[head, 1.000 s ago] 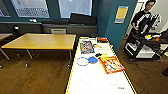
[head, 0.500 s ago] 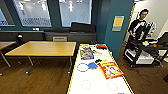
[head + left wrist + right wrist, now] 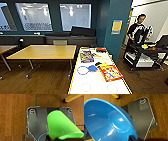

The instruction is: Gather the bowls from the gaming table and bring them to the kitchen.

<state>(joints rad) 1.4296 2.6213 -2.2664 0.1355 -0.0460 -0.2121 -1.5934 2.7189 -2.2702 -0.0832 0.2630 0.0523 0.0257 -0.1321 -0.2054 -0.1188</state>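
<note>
Right wrist view: right gripper clamps blue bowl [image 3: 109, 122], held above wood floor. Left gripper holds green cup [image 3: 61, 126]. Gaming table [image 3: 75, 75] dead ahead; flat blue disc on it, beside blue ring, near red-yellow game box [image 3: 110, 72]. Judgement: keep carried bowl level, approach table squarely. No writing readable.

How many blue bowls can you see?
1. One blue bowl shows large at the right wrist. More could be hidden.
</note>
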